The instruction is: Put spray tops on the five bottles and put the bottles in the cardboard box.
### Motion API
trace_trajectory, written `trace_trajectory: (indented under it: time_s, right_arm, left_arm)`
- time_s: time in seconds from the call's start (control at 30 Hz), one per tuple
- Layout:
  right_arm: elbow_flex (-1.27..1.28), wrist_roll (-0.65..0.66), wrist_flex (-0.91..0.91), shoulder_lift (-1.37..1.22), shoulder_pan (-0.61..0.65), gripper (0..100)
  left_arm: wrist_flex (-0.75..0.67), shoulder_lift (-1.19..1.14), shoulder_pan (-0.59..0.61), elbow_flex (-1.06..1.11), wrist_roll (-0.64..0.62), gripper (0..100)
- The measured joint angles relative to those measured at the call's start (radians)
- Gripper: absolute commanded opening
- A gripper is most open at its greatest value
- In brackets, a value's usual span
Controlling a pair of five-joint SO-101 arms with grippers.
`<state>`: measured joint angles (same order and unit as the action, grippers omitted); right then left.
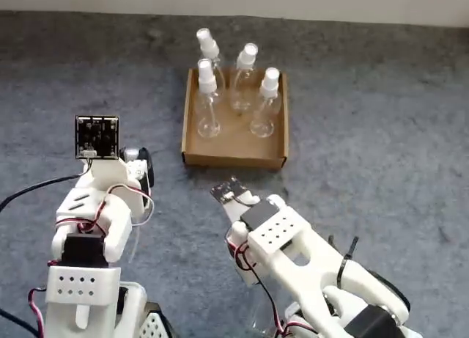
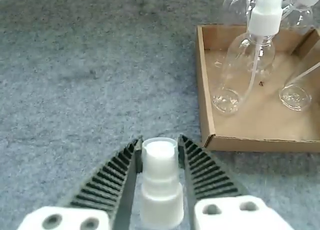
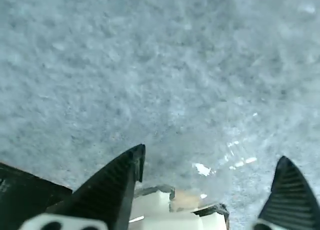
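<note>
A cardboard box (image 1: 234,160) at the back middle holds several clear bottles with white spray tops, such as one (image 1: 207,96) at its left side and one (image 1: 265,103) at its right. My left gripper (image 2: 160,140) is shut on a white spray top (image 2: 161,185), held upright in front of and to the left of the box (image 2: 205,90). The high view shows this spray top (image 1: 133,155) at the left arm's tip. My right gripper (image 3: 212,157) hangs open, low over the carpet. A faint clear bottle (image 3: 215,177) glints between its fingers.
Grey carpet (image 1: 381,147) covers the whole table. The right arm (image 1: 282,239) stretches from the near right corner toward the box front. Under it lies a clear shape (image 1: 255,309). Cables run along both arms. Bare carpet lies left and right of the box.
</note>
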<state>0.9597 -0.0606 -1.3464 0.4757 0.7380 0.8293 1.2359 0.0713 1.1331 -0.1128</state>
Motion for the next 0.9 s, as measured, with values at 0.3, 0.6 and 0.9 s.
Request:
trace_trajectory:
  time_s: [0.3,0.6,0.9]
  right_arm:
    - [0.003,0.000,0.006,0.000,-0.021,27.1]
    - [0.003,0.129,0.196,0.000,-0.422,2.4]
    - [-0.043,0.313,0.196,0.000,-0.698,6.9]
  left_arm:
    - [0.000,0.000,0.000,0.000,0.000,0]
    - [0.000,-0.003,0.000,0.000,0.000,0]
    - [0.000,-0.003,0.000,0.000,0.000,0]
